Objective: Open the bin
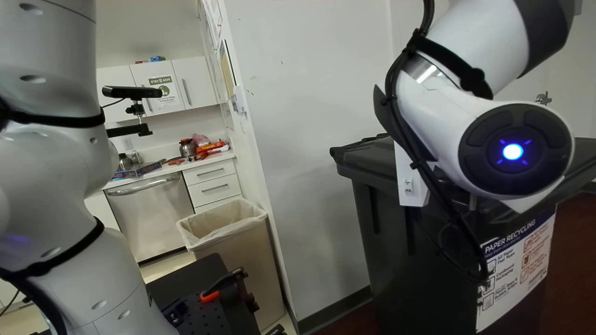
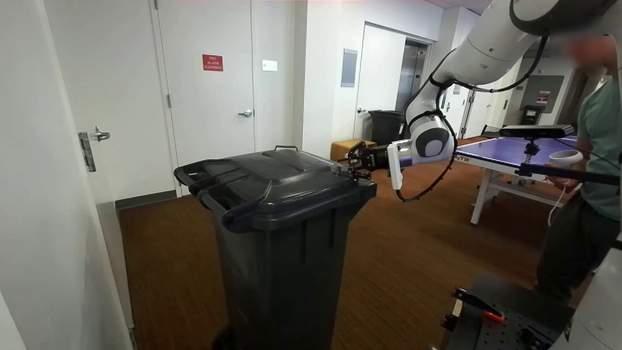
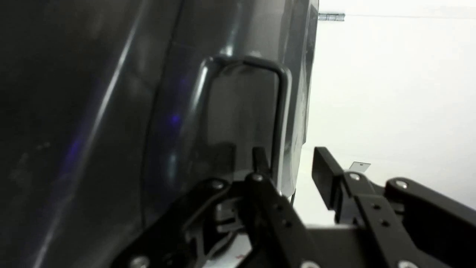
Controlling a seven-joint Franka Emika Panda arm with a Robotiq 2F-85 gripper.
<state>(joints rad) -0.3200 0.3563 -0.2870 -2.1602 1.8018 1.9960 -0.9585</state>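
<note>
Wrist view: gripper [image 3: 292, 162] spread, plain gap between its fingers [image 3: 327, 178]. Dark handle [image 3: 284, 123] on the bin [image 3: 93, 56]: in this view its bar lies between the two tips, nearer the bin-side one. Can't tell if either tip touches it.

In an exterior view: bin upright on brown floor [image 2: 403, 253], lid [image 2: 291, 170] closed. Gripper at the lid's edge, on the side toward the arm [image 2: 486, 53]; contact unclear from here too. Cable [image 2: 427, 192] loops below the arm's end. Person [image 2: 602, 146] in a green top at right, holding a white controller [image 2: 566, 157]. Black camera [image 2: 534, 131] on a mount in front of the person. Purple-topped table [image 2: 486, 150] behind; dark container [image 2: 386, 126] by a yellow box [image 2: 350, 146], both farther back than the bin. Red sign [image 2: 212, 62] on a white door [image 2: 209, 116] reads FIRE ALARM EQUIPMENT.

In an exterior view: bin at right, lid closed, label [image 1: 517, 270] on its front reads PAPER RECYCLING. Arm's wrist [image 1: 433, 116] covers part of the lid, blue light [image 1: 512, 151] on; gripper hidden behind it. Lined beige container [image 1: 247, 246] stands just beside the white wall [image 1: 316, 116], well apart from the bin. Black perforated plate [image 1: 200, 321] at the bottom, by the arm's lower part. White drawers [image 1: 223, 179] and steel dishwasher [image 1: 151, 218] farther back, STAY SAFE notice [image 1: 165, 93] on a cabinet [image 1: 200, 79] above
</note>
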